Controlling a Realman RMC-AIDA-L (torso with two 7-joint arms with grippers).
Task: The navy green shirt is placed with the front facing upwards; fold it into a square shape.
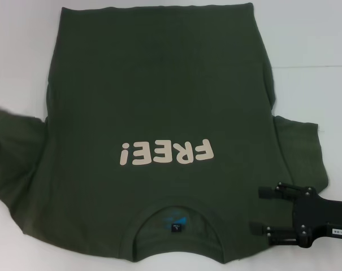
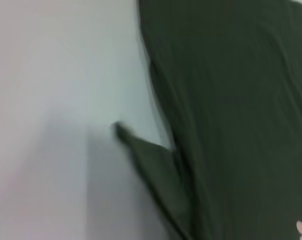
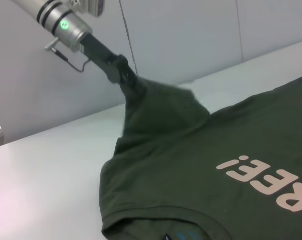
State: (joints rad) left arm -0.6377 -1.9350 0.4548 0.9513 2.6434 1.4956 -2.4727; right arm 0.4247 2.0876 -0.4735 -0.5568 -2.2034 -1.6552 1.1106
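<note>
Head view: nearest the robot lies the ribbed round collar [image 1: 179, 226] of the navy green shirt [image 1: 159, 101], with a small dark-blue neck label [image 1: 176, 227] inside it. The shirt is spread front-up on the white surface [image 1: 18, 56], collar toward the robot and hem at the far edge. Just beyond the collar, the pale "FREE!" print [image 1: 166, 152] reads upside down from this side. The right end effector [image 1: 260, 210] sits low over the shirt's shoulder area on the robot's right, just beside the collar; its two dark fingers are spread apart with green fabric showing between them, gripping nothing. The right sleeve [image 1: 301, 152] lies flat beyond it, extended outward. On the robot's left, the left sleeve [image 1: 12, 147] is bunched and drawn outward. The right wrist view shows the left end effector [image 3: 127, 80] at that sleeve, clamped on the sleeve fabric and lifting it into a peak above the surface; the arm's silver cuff carries a green light [image 3: 65, 25]. The left wrist view shows only the sleeve edge and shirt body against the surface; that arm's own fingers do not appear there.
</note>
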